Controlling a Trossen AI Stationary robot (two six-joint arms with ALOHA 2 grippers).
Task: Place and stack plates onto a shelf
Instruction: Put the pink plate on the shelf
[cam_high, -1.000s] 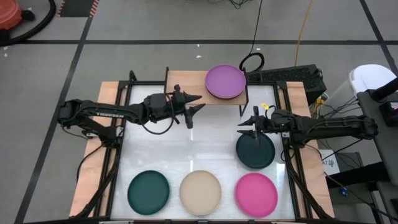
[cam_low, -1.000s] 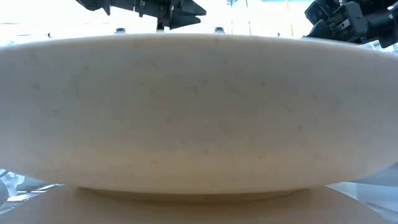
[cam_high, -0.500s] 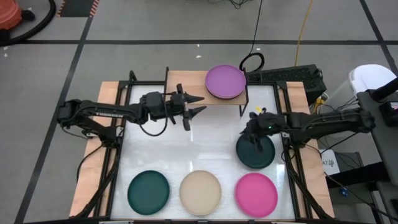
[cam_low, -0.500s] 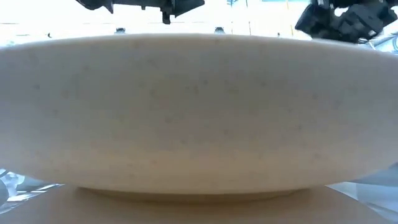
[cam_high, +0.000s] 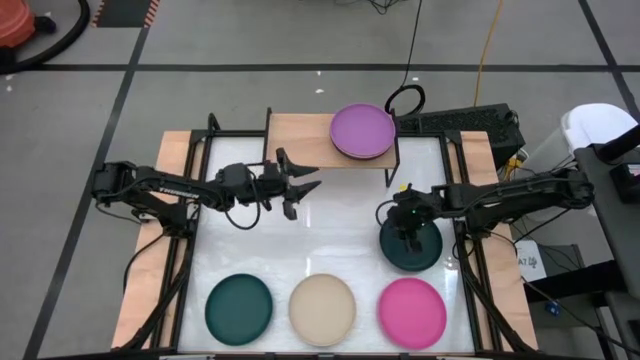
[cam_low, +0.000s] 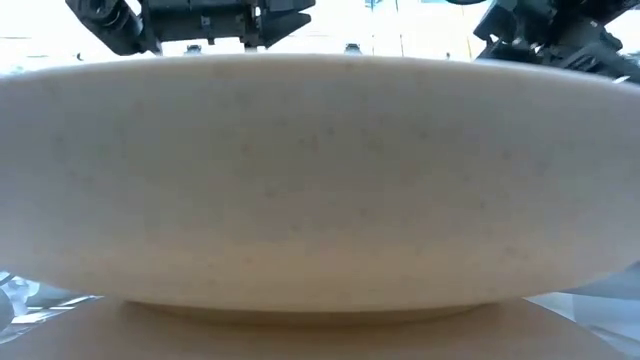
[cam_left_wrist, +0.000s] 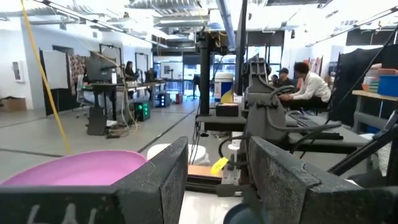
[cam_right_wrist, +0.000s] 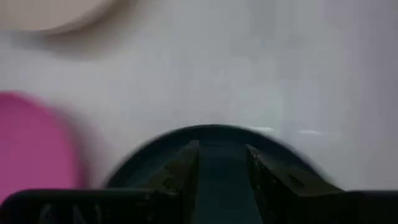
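Note:
The light-wood shelf (cam_high: 305, 143) stands at the table's far edge with a purple plate (cam_high: 362, 130) on its right half. On the table lie a dark teal plate (cam_high: 412, 250) at the right and, along the near edge, another dark teal plate (cam_high: 239, 307), a beige plate (cam_high: 322, 308) and a magenta plate (cam_high: 411, 312). My left gripper (cam_high: 303, 185) is open in the air in front of the shelf's left half. My right gripper (cam_high: 404, 224) is open, pointing down over the right teal plate's far part (cam_right_wrist: 214, 140). My right gripper (cam_right_wrist: 219, 149) stands open over the far part of the right dark teal plate, fingers pointing down from above. I cannot tell whether the fingertips (cam_right_wrist: 188, 155) touch the plate, which lies flat on the table.
The beige plate (cam_low: 320, 180) fills the low view, with both arms showing above it. Black frame rails (cam_high: 186, 240) run along the table's left and right sides. Cables and a black box (cam_high: 460, 120) lie behind the shelf. The white table middle (cam_high: 320, 230) is bare. People sit in the room beyond.
My right gripper has moved toward the near edge and down, tipping from level to pointing down over the right dark teal plate. My left gripper has drawn back from the shelf toward the left and near edge. No plate has moved.

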